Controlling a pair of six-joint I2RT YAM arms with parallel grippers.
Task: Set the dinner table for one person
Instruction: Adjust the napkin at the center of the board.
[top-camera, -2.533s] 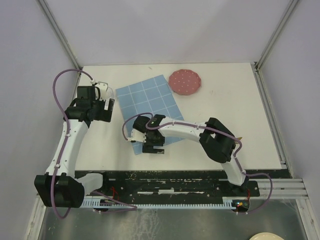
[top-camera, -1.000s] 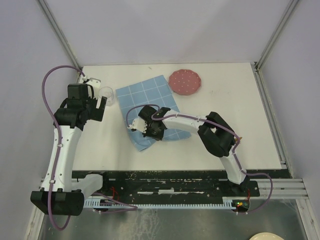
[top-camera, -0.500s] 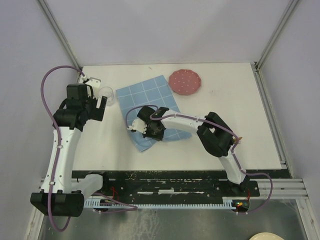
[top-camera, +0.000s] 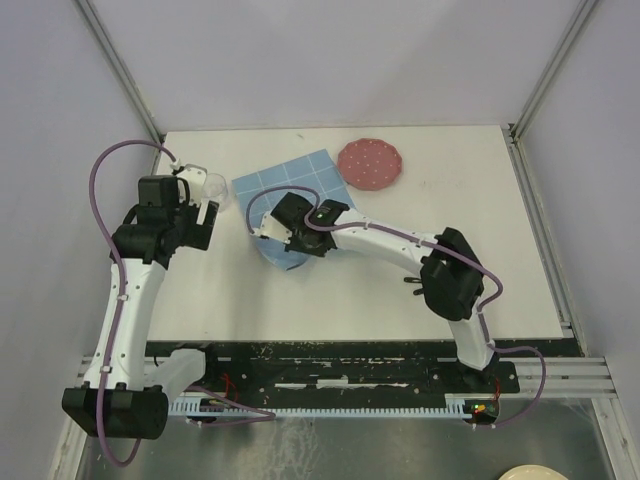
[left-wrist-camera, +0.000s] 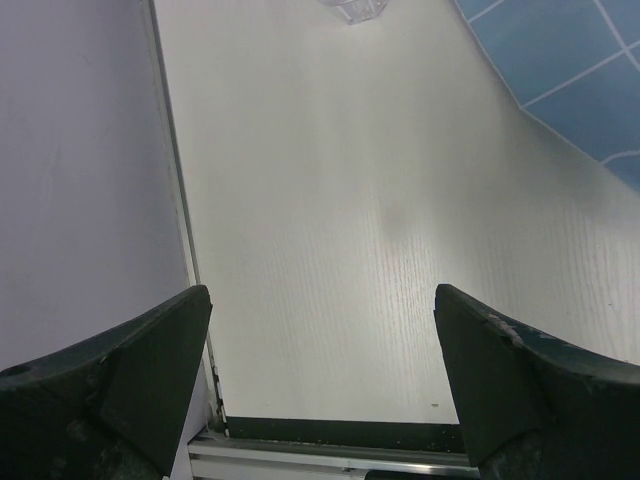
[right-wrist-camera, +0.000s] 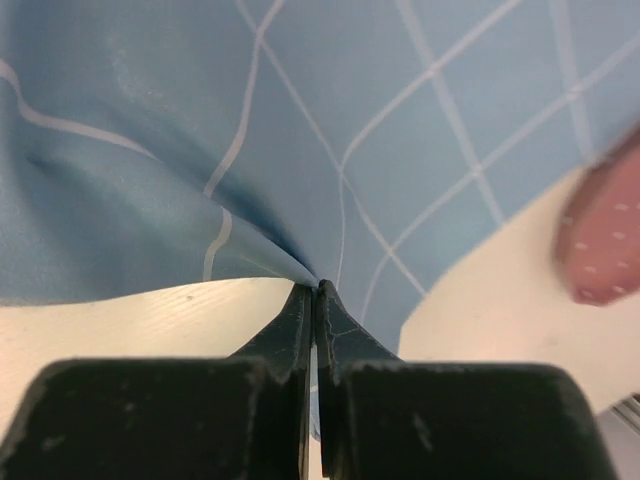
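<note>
Our right gripper (right-wrist-camera: 315, 290) is pinched fully together on a fold of the blue cloth placemat with a white grid (right-wrist-camera: 350, 120). In the right wrist view the two fingers meet with only a thin pleat of cloth between them. The cloth rises in a crease from that pinch and spreads out ahead of the gripper. In the top view its near part looks bunched under the gripper (top-camera: 272, 232).

Our left gripper (left-wrist-camera: 322, 310) stands wide open and holds nothing. Its two dark fingers (left-wrist-camera: 150, 345) sit far apart at the bottom of the left wrist view.

The large matte white square surface (top-camera: 450, 250) lies below both grippers. It shows bare between the left fingers (left-wrist-camera: 350, 250) and just under the pinched cloth edge at the right gripper (right-wrist-camera: 150, 320).

A small clear cup (left-wrist-camera: 355, 8) stands ahead of the left gripper, apart from it. A corner of the placemat lies ahead of that gripper and to its right. A round pink plate with white dots (right-wrist-camera: 605, 240) sits ahead and to the right of the right gripper, beyond the cloth's edge.

Our right arm stretches from its base at the near right across to the left, elbow bent, forearm low over the surface. Our left arm rises steeply from its base, and its wrist tips forward toward the cup.
</note>
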